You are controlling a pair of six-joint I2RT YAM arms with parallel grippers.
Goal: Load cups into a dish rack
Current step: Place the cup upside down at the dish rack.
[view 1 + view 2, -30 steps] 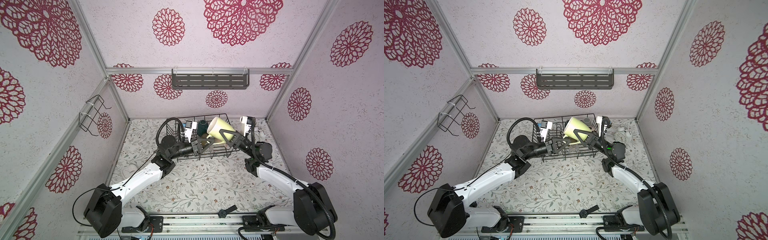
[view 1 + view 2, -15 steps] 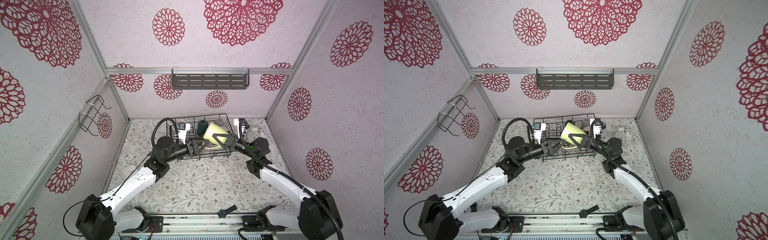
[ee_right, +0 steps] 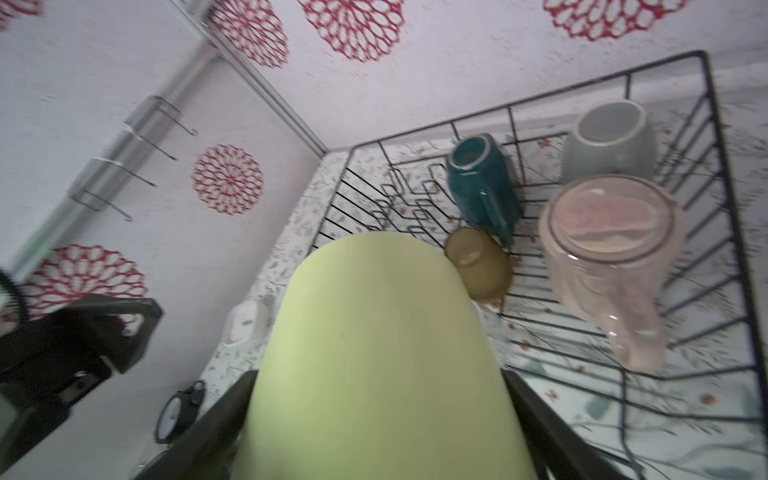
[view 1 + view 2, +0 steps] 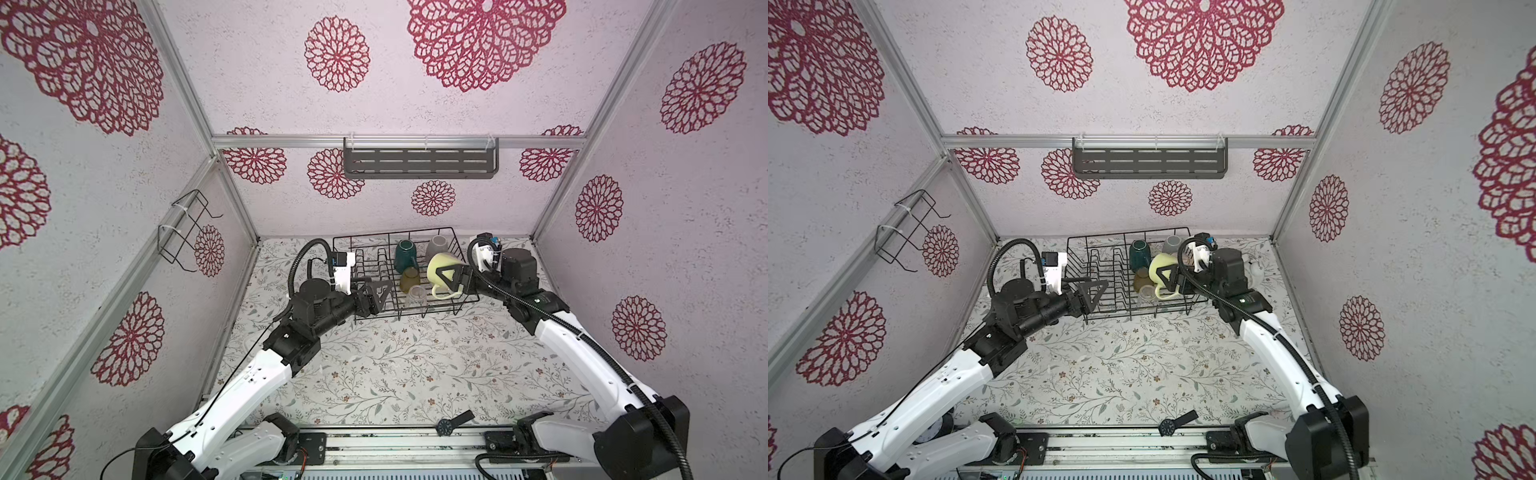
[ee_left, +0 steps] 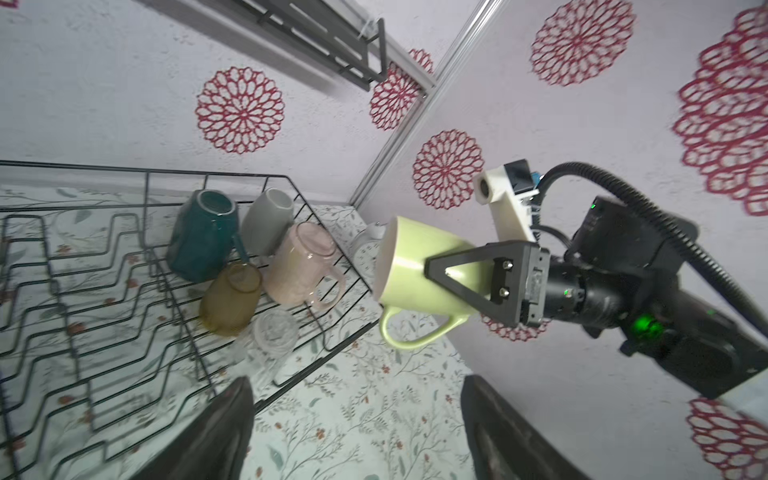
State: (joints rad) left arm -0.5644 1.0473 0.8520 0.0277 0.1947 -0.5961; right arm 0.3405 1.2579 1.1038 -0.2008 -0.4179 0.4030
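Mug axis matters: your right gripper (image 4: 448, 276) clamps the light green mug (image 4: 437, 261) nearly sideways, handle hanging down, above the dish rack's (image 4: 374, 266) right end; tip its mouth downward there. Left gripper (image 4: 380, 291) gapes empty.

Mugs x4: grey (image 5: 268, 220), teal (image 5: 203, 237), pink (image 5: 301, 264), grn (image 5: 415, 270). Glasses x2: amber (image 5: 230, 299), clr (image 5: 272, 336). Rack (image 5: 145, 171) x1. Wht clock (image 5: 365, 249) x1.
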